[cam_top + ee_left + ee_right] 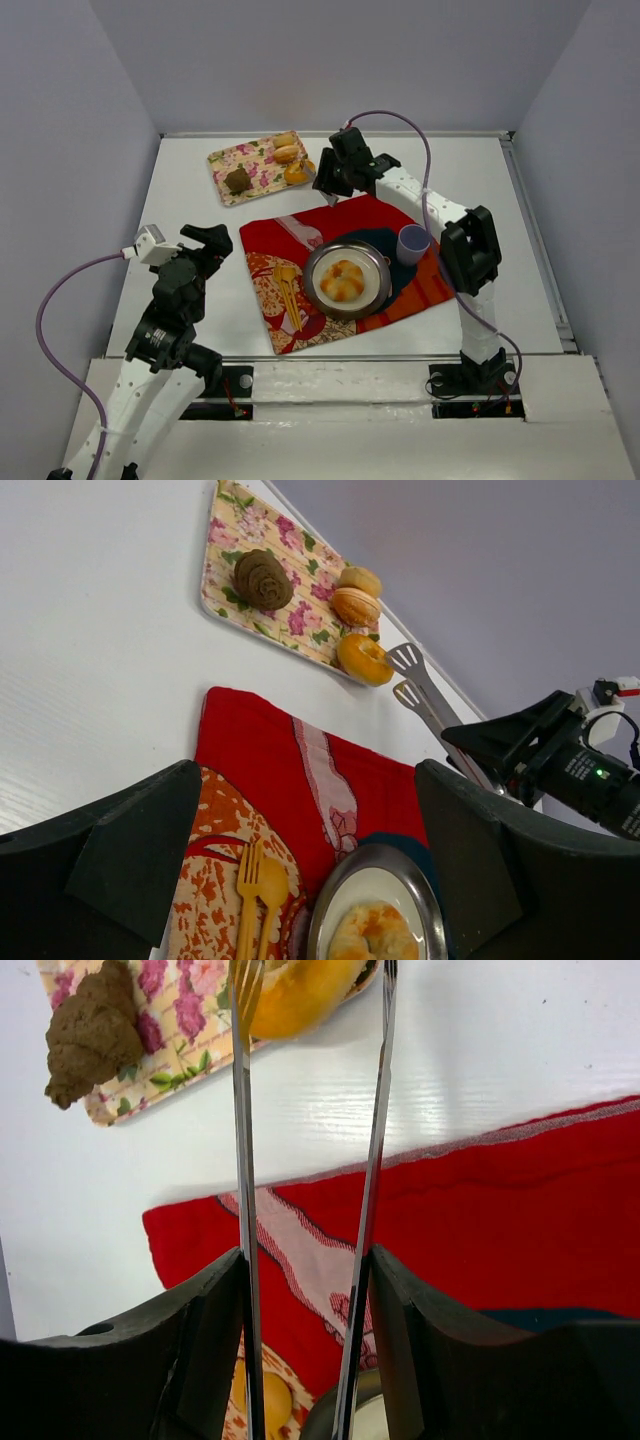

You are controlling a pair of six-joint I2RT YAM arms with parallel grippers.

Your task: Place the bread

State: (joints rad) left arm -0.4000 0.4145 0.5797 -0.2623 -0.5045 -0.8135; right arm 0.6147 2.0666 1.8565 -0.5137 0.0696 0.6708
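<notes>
tongs (245, 1160) at orange bun (300, 995), brown roll (90, 1040) beside, cup (413, 243) by plate (311, 268)

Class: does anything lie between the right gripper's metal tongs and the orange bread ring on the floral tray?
Nothing visible; the metal tongs' tips sit beside the orange bread ring on the floral tray.

Bread pieces: five. Upper left, on tray (225, 165): one dark roll (238, 180), two buns (285, 140), one ring (298, 172). Centre, on plate (312, 262): one pale roll (343, 280).
Tray: one. Plate: one. Cup (413, 243): one. Cloth (290, 232): one. Fork (248, 880): one. Spoon (272, 882): one. Tongs (407, 660): one pair.
</notes>
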